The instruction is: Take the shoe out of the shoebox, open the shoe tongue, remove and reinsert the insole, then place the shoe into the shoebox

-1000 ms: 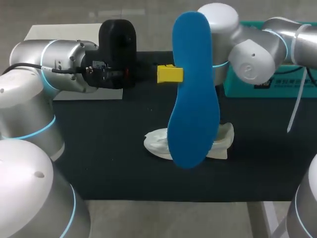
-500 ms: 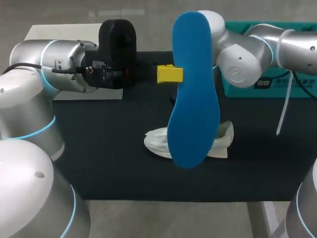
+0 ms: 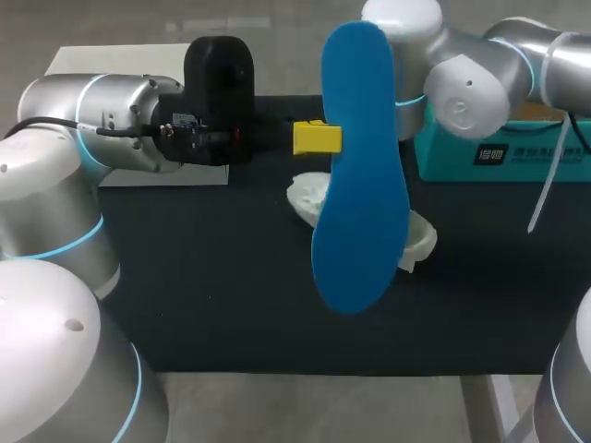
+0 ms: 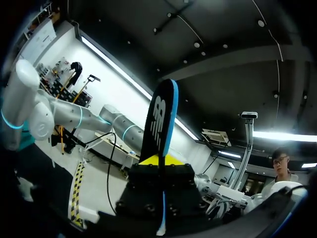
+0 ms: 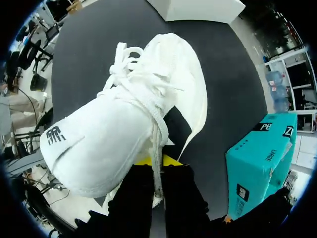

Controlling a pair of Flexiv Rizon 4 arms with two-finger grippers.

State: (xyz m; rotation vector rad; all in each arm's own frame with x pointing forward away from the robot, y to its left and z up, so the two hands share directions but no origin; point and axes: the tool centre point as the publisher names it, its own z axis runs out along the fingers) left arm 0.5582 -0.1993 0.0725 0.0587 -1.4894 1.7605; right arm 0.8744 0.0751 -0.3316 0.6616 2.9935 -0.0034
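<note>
Blue insole [image 3: 360, 185] upright, white shoe [image 5: 124, 124] tilted, teal shoebox [image 3: 499, 152]

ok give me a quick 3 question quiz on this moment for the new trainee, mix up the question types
1. Fill in: the white shoe is gripped by the ____ gripper.
2. Where is the blue insole?
A. tucked inside the shoe
B. held upright in the air by the left gripper
C. clamped by both grippers at once
3. True or false: the shoe is outside the teal shoebox.

Key
1. right: the right gripper is shut on the shoe at its opening.
2. B
3. true: the shoe is over the black mat, beside the shoebox.
</note>
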